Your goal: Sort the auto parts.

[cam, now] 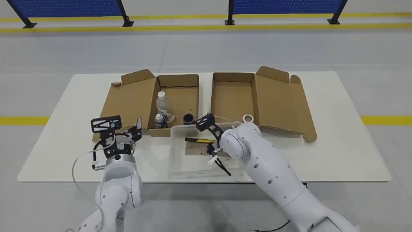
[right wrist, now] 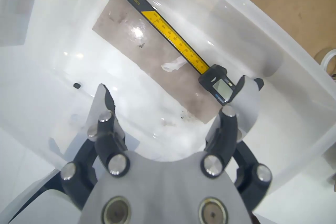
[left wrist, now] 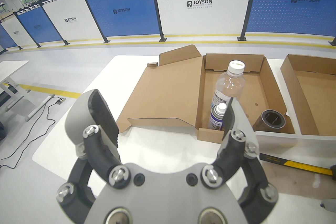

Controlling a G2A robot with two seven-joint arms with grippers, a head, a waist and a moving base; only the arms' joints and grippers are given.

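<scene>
Claws released: left claw near two boxes, right claw by one caliper.

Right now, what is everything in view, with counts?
table: 1, white, centre
cardboard boxes: 2, brown, table rear
plastic bottle: 1, clear with white cap, left box
spray can: 1, blue-white, left box
cylindrical part: 1, dark, left box
ring: 1, white, near the right box's front edge
bin: 1, clear, in front of boxes
digital caliper: 1, black-yellow, in bin
left tool: 1, open, above table
right tool: 1, open, in bin by caliper
</scene>
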